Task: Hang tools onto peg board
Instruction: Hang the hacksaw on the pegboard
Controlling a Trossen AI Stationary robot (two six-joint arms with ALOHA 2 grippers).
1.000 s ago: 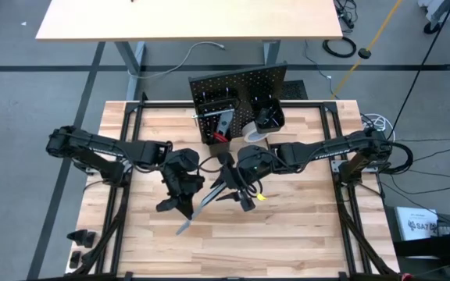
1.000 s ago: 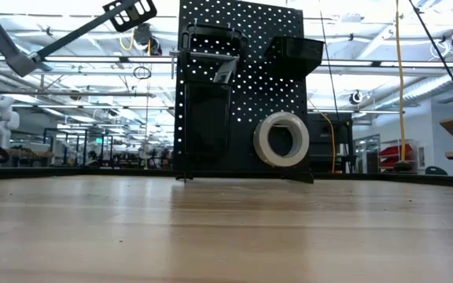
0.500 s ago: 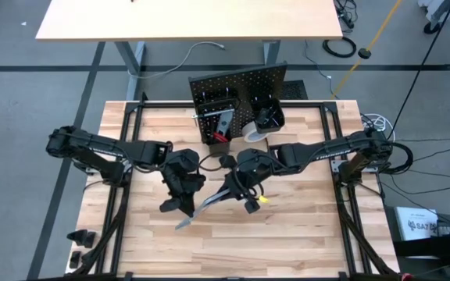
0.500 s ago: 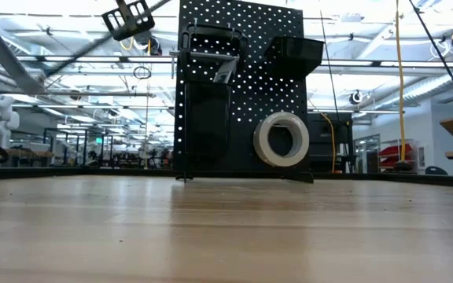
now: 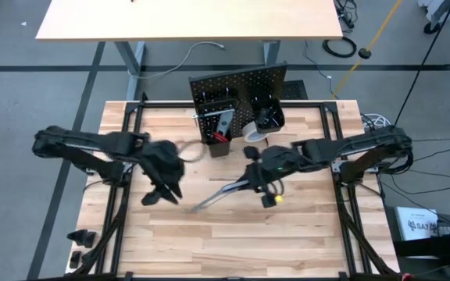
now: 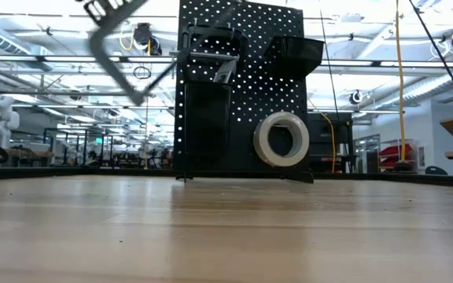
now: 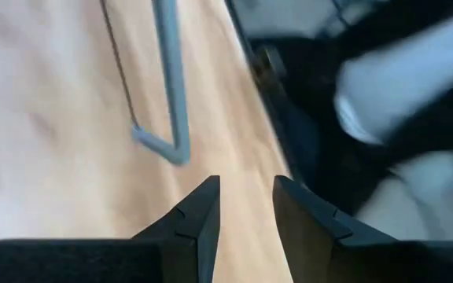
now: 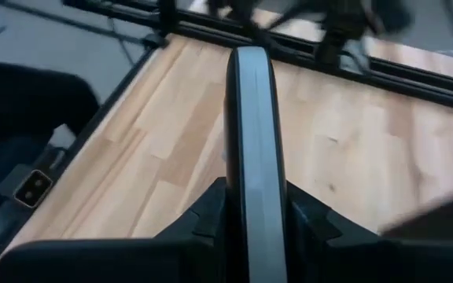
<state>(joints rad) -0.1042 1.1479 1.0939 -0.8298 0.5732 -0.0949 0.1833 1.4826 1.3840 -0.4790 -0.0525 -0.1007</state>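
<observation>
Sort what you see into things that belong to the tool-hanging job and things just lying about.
Job: hacksaw, right gripper holding it, left gripper, peg board, tape roll.
Lying about: far table, floor cable, white box.

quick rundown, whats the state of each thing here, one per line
hacksaw: lifted off the table, held by one end
right gripper: shut on hacksaw
left gripper: open, empty
tape roll: hanging on the peg board
peg board: upright at the table's far edge
</observation>
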